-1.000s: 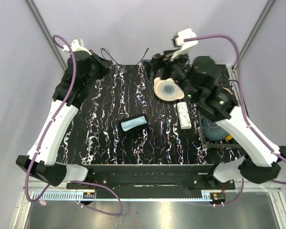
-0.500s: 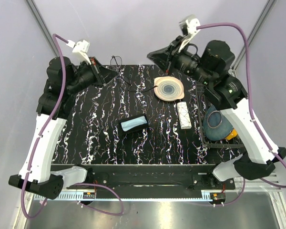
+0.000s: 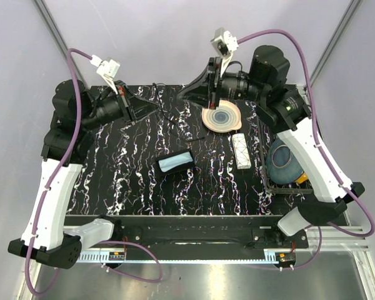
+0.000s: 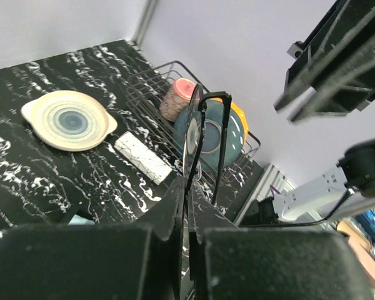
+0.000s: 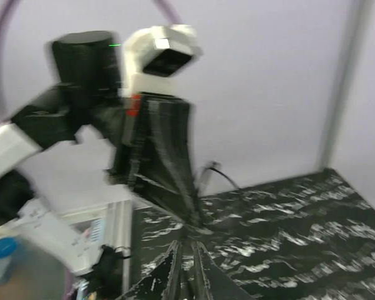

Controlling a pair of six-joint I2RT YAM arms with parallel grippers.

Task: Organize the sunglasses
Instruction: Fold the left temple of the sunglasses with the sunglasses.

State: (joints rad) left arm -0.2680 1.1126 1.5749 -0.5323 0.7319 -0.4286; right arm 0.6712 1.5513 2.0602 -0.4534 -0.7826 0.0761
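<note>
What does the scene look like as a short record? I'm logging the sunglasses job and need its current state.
sunglasses: off the table, clamped upright between the fingers
left gripper: shut on the sunglasses
right gripper: raised, pointing toward the left gripper; fingers close together, view blurred, grip unclear
case: black, pale blue face up, mid-table
white box: flat on the table, right of the case
plate: beyond the white box
rack: right edge, holds a blue bowl
</note>
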